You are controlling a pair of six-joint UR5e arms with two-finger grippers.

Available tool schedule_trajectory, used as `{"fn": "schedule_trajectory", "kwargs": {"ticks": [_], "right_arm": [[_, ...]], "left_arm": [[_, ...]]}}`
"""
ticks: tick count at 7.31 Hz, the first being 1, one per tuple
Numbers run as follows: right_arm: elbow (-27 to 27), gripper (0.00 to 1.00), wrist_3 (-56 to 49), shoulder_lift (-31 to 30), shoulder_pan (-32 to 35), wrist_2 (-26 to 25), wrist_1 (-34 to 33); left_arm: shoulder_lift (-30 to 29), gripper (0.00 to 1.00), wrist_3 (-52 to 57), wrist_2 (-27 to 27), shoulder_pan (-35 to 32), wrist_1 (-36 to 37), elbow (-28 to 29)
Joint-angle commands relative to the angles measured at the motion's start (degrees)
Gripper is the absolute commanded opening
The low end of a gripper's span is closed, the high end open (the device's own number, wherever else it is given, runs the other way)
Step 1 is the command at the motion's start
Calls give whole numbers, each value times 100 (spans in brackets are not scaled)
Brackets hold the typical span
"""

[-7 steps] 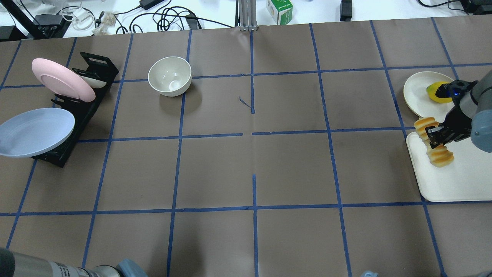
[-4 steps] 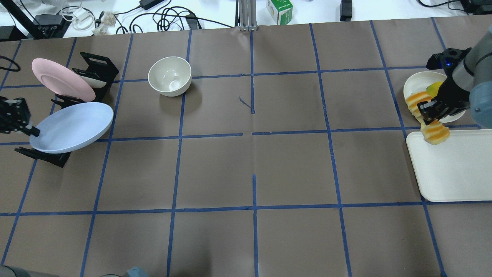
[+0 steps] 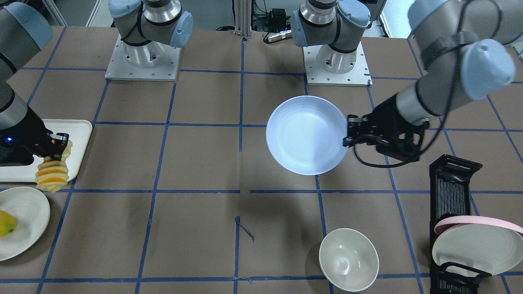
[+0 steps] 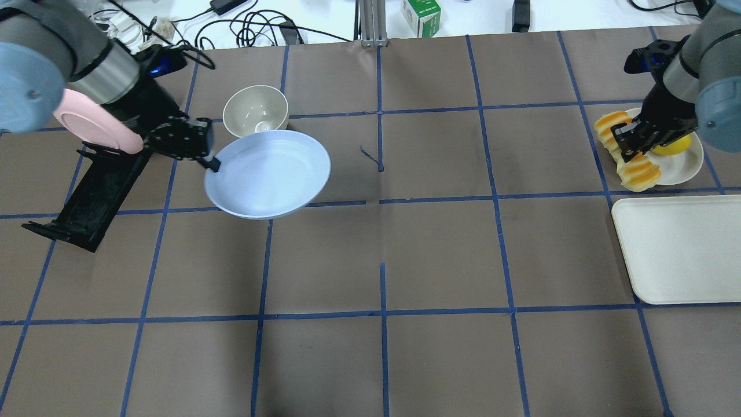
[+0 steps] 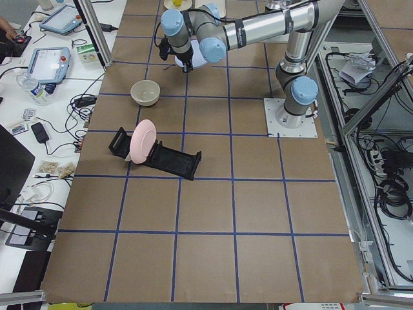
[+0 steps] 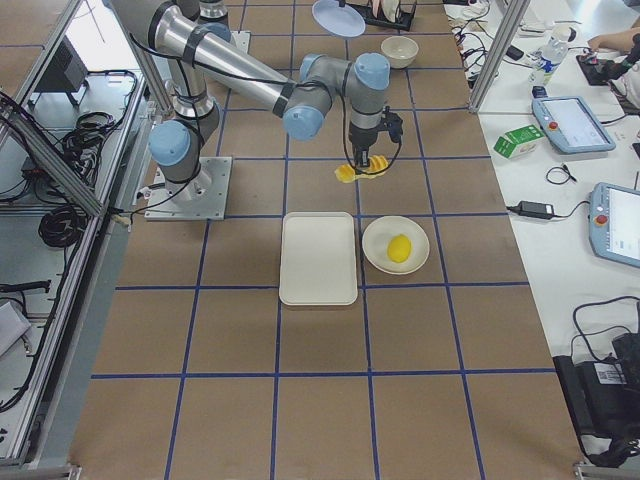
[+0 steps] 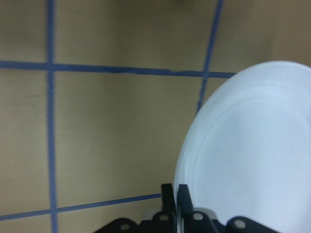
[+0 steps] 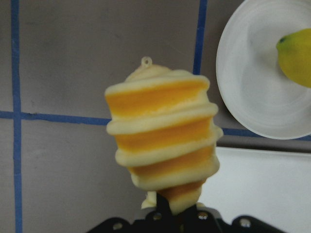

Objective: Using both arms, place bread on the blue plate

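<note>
Bread (image 8: 163,141), a short ridged loaf of pale-yellow slices with glossy orange crusts, hangs pinched at mid-length in the closed jaws of the right gripper (image 4: 630,145). It is above bare table, just beside the rim of a round cream plate (image 4: 686,168) bearing a yellow fruit (image 4: 674,145), and near the far corner of a rounded rectangular cream tray (image 4: 683,249). The blue plate (image 4: 269,174), matte, shallow and circular, is carried off the table by the left gripper (image 4: 205,159), whose fingers clamp its rim on the side toward the black rack (image 4: 92,197). The plate seems slightly tilted, though the views do not settle this. Its far edge lies close to a white bowl (image 4: 255,114), and a pink plate (image 4: 92,124) stands on edge in the rack. Between blue plate and bread stretches a wide span of brown paper gridded with blue tape (image 4: 382,200).
</note>
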Motion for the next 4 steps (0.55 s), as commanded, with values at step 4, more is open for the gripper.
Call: {"fn": "schedule_trajectory", "kwargs": {"ticks": [4], "right_arm": [[-70,0,761,324,622,349,59]], "left_arm": [[-673,0,17,-182,-1137,4300,-2207]]}}
